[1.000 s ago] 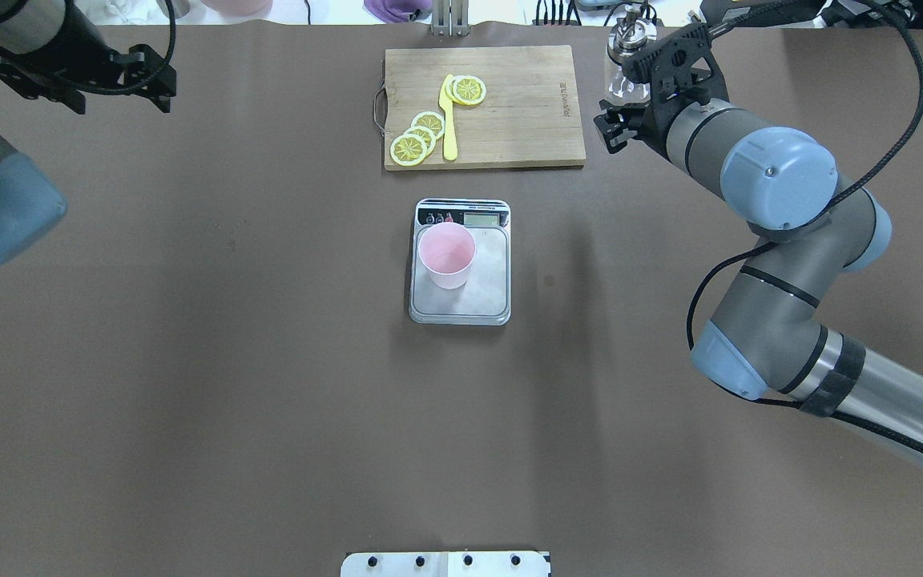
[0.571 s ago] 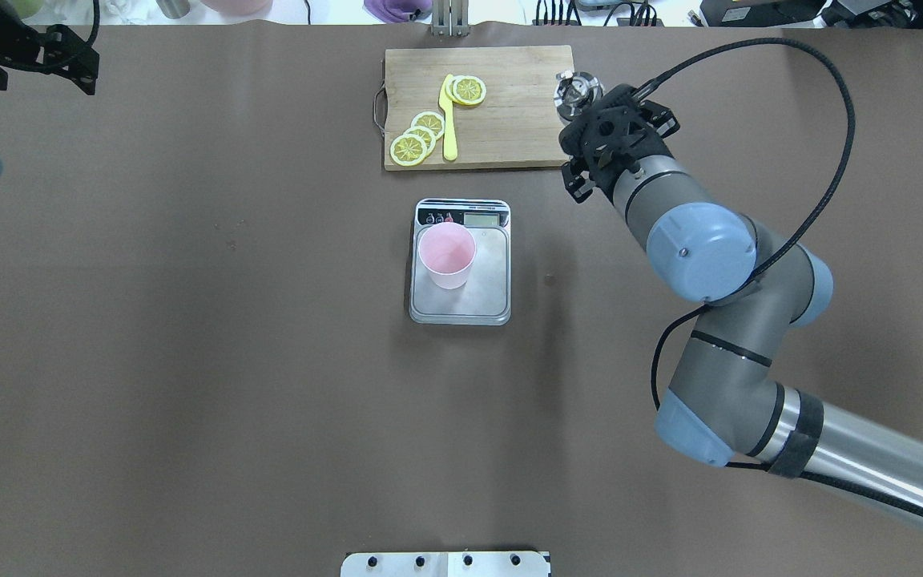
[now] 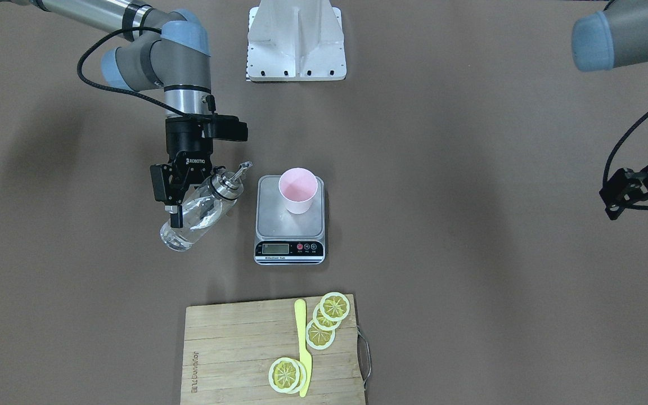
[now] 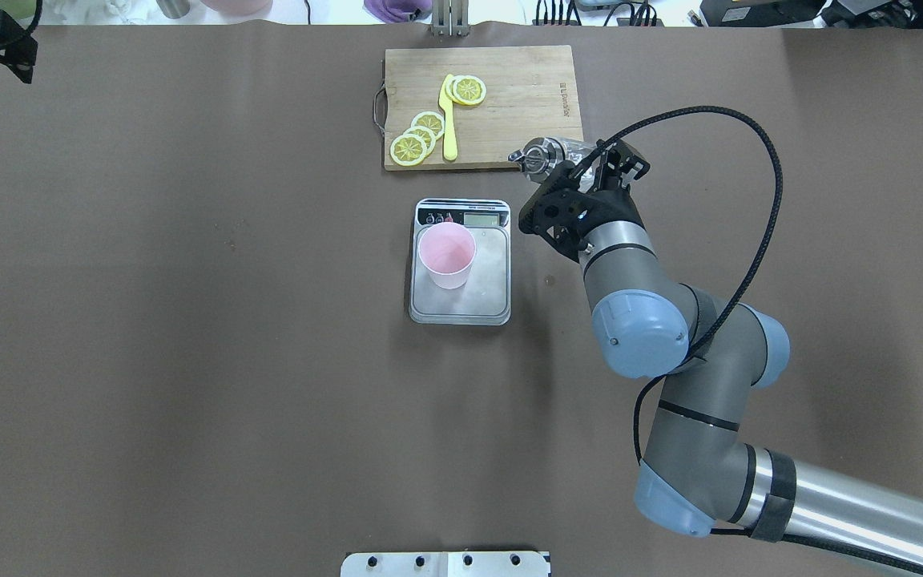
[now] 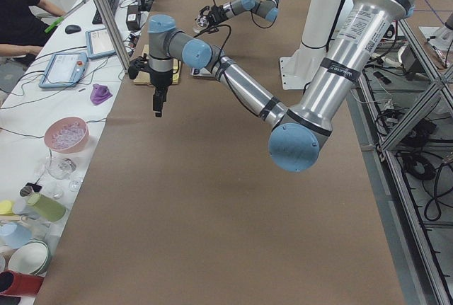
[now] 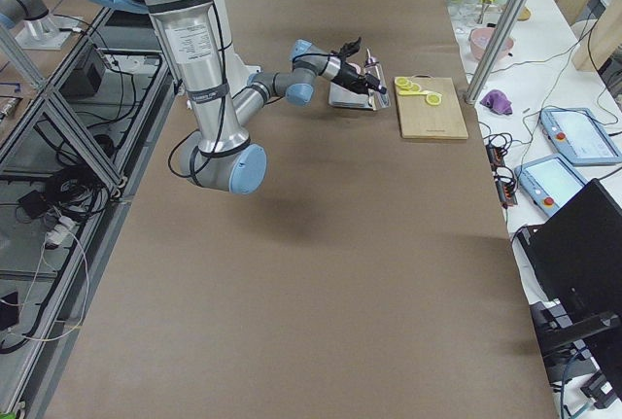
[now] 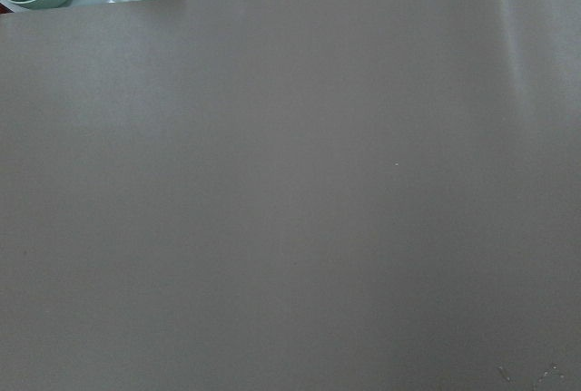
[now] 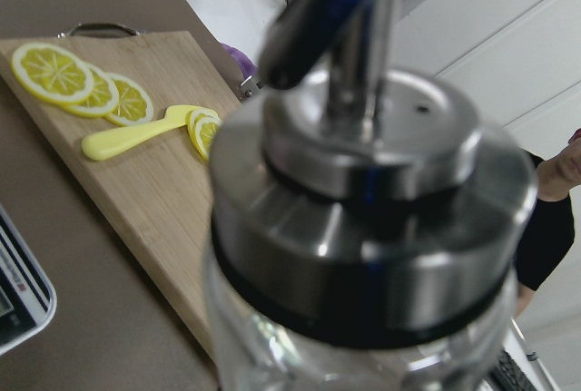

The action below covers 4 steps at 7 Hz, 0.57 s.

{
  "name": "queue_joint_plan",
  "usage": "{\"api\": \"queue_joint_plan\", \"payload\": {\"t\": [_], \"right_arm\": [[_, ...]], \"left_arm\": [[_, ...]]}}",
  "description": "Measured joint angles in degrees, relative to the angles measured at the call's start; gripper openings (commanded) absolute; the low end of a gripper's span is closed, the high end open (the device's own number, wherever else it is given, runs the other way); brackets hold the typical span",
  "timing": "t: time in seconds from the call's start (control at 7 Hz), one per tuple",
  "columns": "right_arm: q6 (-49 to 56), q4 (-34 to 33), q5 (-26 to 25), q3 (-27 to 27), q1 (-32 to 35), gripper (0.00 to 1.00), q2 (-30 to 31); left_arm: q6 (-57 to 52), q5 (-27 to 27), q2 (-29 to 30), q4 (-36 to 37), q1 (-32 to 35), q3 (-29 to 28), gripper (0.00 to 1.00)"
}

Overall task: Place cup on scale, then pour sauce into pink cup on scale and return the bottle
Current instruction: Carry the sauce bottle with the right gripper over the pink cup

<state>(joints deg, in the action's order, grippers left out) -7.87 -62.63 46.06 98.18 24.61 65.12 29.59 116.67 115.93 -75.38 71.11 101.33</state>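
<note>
Okay, right gripper clamped on tilted bottle; centre spout over cup, left of gripper, then tip slowly.

Both arms are made the same way. The right arm has round grey joints, and each joint is closed with a pale blue cap. Thin black lines go around the grey housing. Its long part is a shiny silver tube with a black band at the end. A thick black cable runs outside the arm up to the wrist. The right gripper is black and has the white word ROBOTIQ on it. The left arm shows the same grey, blue and silver parts. The base is white, with small black screws.
</note>
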Motion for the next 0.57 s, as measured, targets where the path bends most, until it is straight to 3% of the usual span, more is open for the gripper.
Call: {"api": "queue_joint_plan", "payload": {"t": [0.57], "right_arm": [[9.86,-2.62,-10.68,-2.01,-3.12,0.00,0.11]], "left_arm": [[-6.72,-0.02,-1.89,0.75,3.58,-2.36,0.98]]}}
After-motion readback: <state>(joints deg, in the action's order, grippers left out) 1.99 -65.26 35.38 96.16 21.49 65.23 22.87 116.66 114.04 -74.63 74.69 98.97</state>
